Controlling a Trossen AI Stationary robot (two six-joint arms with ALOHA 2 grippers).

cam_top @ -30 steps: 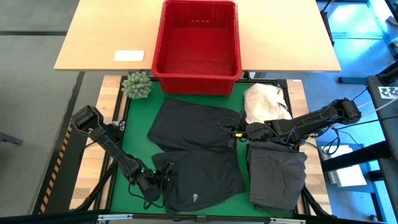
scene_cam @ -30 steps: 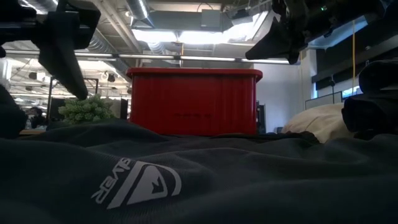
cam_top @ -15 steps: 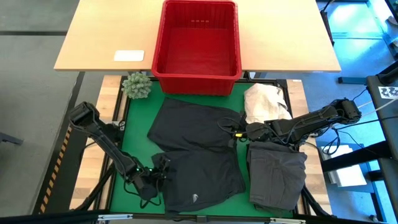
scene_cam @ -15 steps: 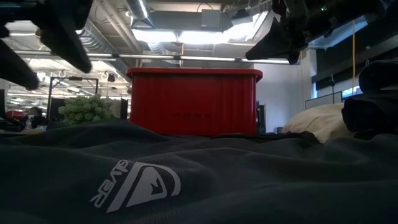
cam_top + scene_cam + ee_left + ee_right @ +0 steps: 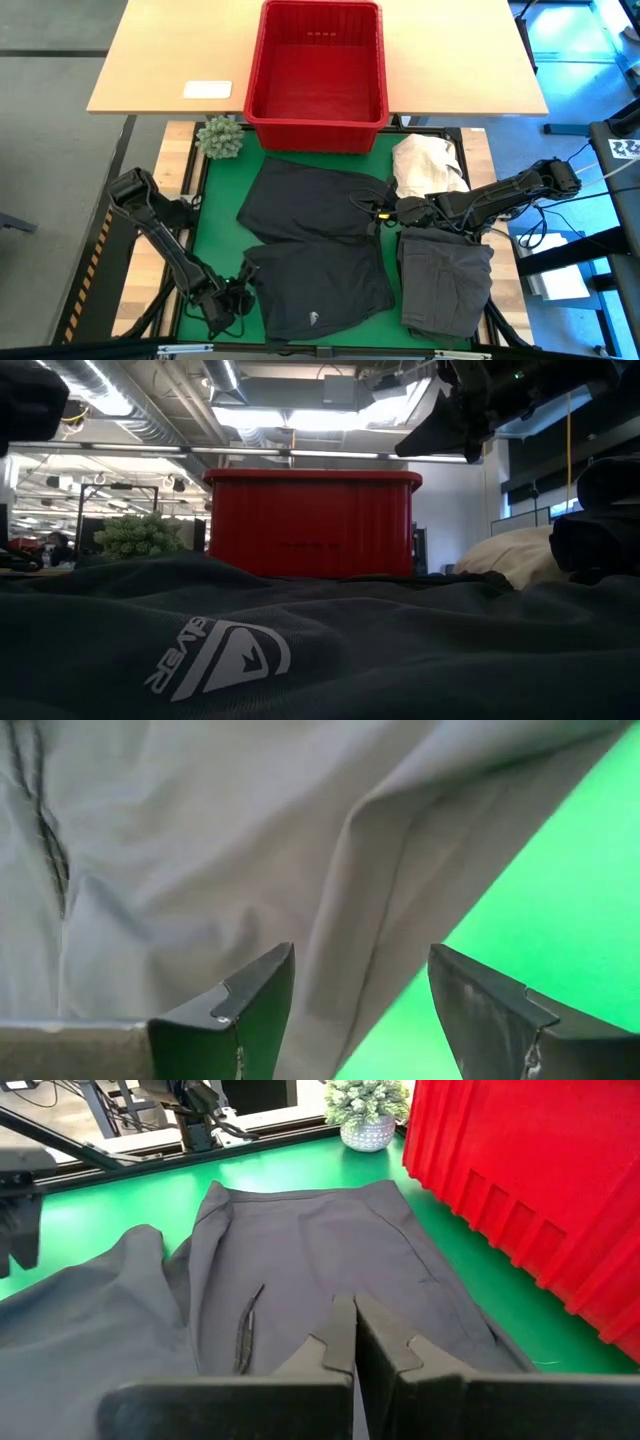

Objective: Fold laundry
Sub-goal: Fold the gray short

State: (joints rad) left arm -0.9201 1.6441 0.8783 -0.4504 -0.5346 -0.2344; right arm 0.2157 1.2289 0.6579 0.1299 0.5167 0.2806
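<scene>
I've got the high cam straight down over the whole table; low cam sits at cloth level, facing the red basket (image 5: pixel 312 523). Both wrist cams look fwd, close over the dark shorts (image 5: pixel 320 1270), shared w/ overhead.

2 dark garments (image 5: pixel 318 285), 1 basket (image 5: pixel 316 70)

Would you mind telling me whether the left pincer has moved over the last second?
Yes. The left pincer has slid left, off the shorts toward the green mat's edge.
</scene>
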